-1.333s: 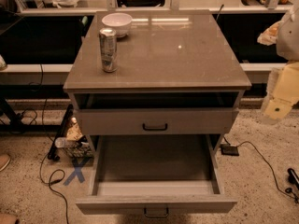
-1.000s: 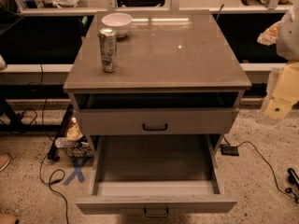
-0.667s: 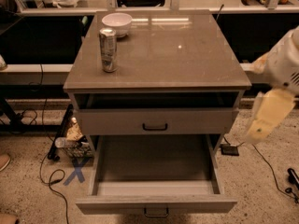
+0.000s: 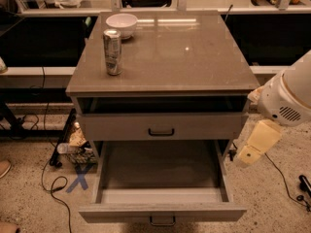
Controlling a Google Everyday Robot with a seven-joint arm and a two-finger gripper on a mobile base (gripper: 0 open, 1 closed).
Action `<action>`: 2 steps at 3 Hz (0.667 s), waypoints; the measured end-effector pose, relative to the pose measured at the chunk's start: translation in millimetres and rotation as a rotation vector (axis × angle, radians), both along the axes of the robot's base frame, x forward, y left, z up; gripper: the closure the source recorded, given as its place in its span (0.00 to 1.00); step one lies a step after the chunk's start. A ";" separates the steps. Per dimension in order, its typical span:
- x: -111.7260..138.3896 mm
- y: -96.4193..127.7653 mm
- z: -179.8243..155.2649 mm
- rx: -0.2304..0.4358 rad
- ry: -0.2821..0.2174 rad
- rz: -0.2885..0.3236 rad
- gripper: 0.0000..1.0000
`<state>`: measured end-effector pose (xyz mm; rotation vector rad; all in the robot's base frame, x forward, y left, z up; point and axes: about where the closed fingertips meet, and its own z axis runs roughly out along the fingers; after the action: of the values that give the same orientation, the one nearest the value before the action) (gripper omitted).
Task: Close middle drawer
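Middle drawer (image 4: 163, 178): drawn far out from the cabinet, well forward of the counter's front edge. The box is seen from above, deep and bare inside. Its grey front is nearest the camera, with the small dark bar handle (image 4: 163, 221) centred low on it.

Gripper (image 4: 252, 147): noted off the front right corner of the counter (image 4: 194, 57), a little above the level of the counter's edge. It hangs as a cream-coloured piece under the white rounded arm housing (image 4: 286, 98), angled down and toward the cabinet. Its tip, higher up, appears just beside the drawer's right wall, near the back of the box. No contact with the wall is seen. It is well apart from the handle on the front. The gripper is fully open.

Upper drawer (image 4: 160, 125): front set a little forward of the counter's front edge, with a dark gap above it.

On the counter: a metal can (image 4: 112, 51) upright near the left edge; a white bowl (image 4: 121, 23) behind it at the far left corner.

Floor, left of the cabinet: a blue cross mark (image 4: 80, 181) and loose cables (image 4: 53, 186).
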<state>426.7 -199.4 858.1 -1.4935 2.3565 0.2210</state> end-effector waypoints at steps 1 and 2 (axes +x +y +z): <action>-20.0 -7.2 -54.8 0.023 0.067 -0.115 0.00; -51.5 -13.7 -121.0 0.082 0.149 -0.250 0.00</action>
<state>375.2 -213.0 737.1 -1.1678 2.5884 0.3724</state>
